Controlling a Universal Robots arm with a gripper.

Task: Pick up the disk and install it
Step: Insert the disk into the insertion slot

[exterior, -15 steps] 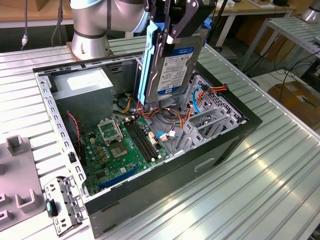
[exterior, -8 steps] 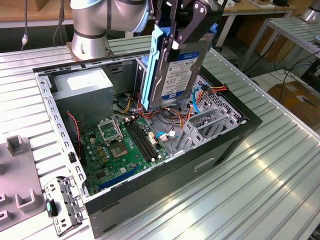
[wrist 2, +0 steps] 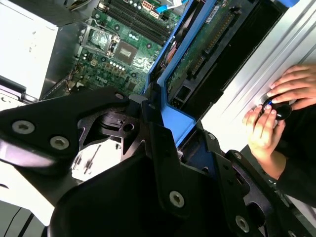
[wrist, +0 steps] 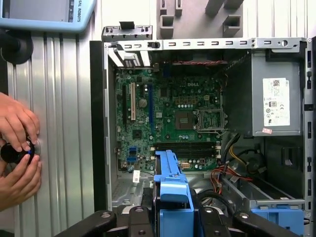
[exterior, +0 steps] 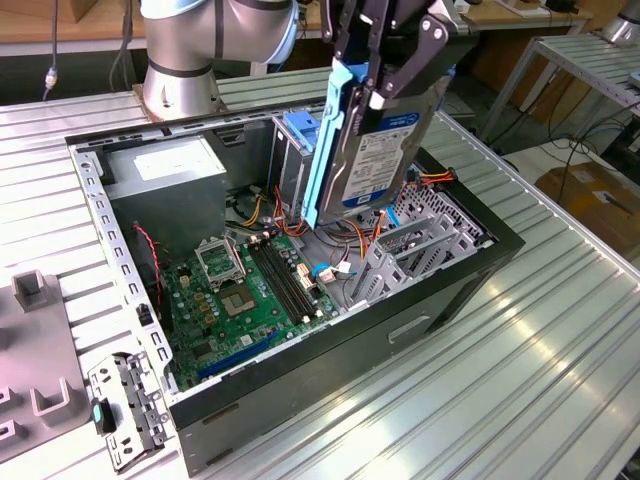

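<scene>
The disk (exterior: pixel 385 150) hangs on edge above the open computer case (exterior: pixel 330 375), label toward the exterior view's right and a blue rail (exterior: pixel 328 140) along its other edge. My gripper (exterior: pixel 378 85) holds its upper part. The disk's lower end is level with the tall metal cage (exterior: pixel 292 165) and over the cables in the case. In the second wrist view the black fingers (wrist 2: pixel 163 163) clamp the blue rail, with the disk's green circuit board (wrist 2: pixel 200 52) beyond them. The first wrist view looks down past the blue carrier (wrist: pixel 173 190) into the case.
Inside the case lie the green motherboard (exterior: pixel 245 290), a grey power-supply box (exterior: pixel 165 170) and orange cables (exterior: pixel 350 240). A person's hands (wrist: pixel 17 148) work a small black knob on the ribbed metal table (exterior: pixel 520 380) beside the case. Grey fixtures (exterior: pixel 35 350) stand at the exterior view's left.
</scene>
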